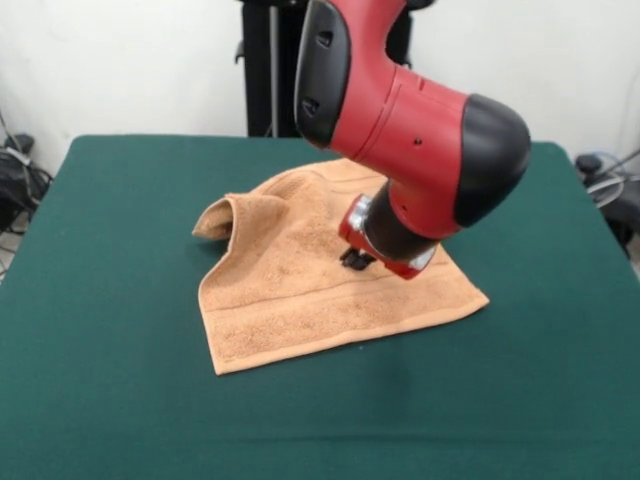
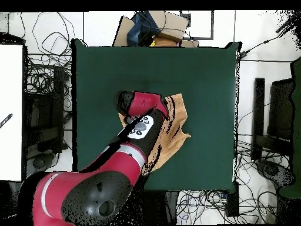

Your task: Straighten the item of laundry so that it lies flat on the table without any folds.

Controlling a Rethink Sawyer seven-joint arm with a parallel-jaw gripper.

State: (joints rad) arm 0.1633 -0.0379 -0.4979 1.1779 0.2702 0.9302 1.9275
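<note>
Nearest the front camera: bare green table, then the towel's lower-left corner well below and left of frame centre. Lies mid-frame in the front view, mostly spread, woven band running along the lower edge. Not yet flat: upper-left corner curled up and folded over on itself, standing as a small hump left of centre. Right-hand corner flat, pointing toward the right of the frame. In the overhead view, visible only as a tan patch at frame centre, largely covered by the red arm.

Judged soft and light: terry cloth, limp, no stiffness, likely to drag and bunch on the felt-like top rather than slide cleanly. Nothing fragile. Best hold probably the curled corner's free edge, pinched and drawn outward toward the upper left to unroll the fold.

Gripper low over the towel's middle, right of centre in the front view, dark tips just showing under the wrist, at or very near the cloth. Contact uncertain. Jaws closed, largely hidden by the wrist in both views: cannot tell whether pinching fabric.
</note>
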